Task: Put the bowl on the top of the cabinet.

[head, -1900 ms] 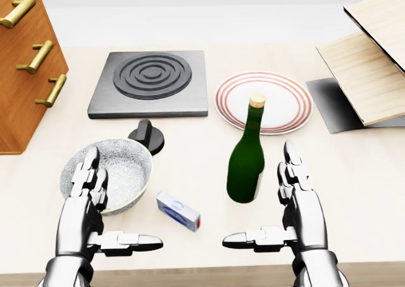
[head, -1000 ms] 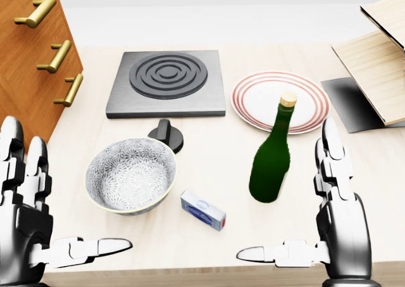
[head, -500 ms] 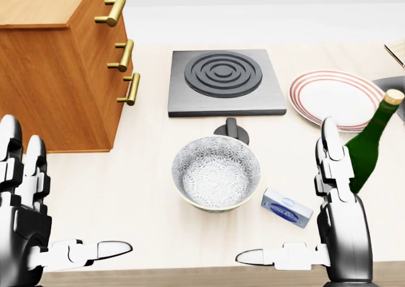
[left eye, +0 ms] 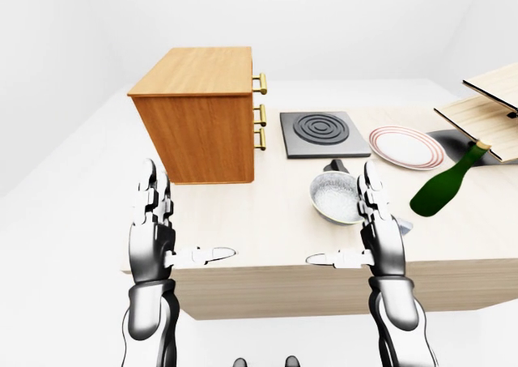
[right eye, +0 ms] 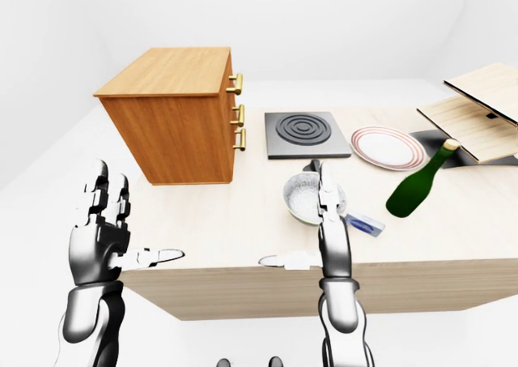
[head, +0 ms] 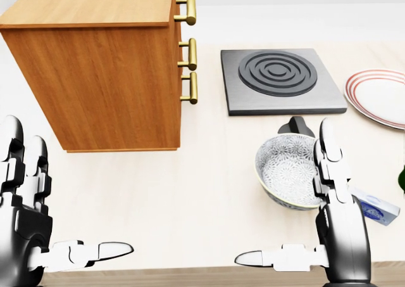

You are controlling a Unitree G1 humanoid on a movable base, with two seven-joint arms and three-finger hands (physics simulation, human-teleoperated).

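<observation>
Pale wooden table (left eye: 267, 221) in white room; cabinet (head: 107, 71), bowl (head: 288, 170) on it. Left hand (head: 28, 230), right hand (head: 338, 223) spread wide, empty.

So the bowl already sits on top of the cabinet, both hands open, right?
Not quite. In the head view the bowl sits on the table, right of the cabinet. Both the left hand and right hand are open.
</observation>
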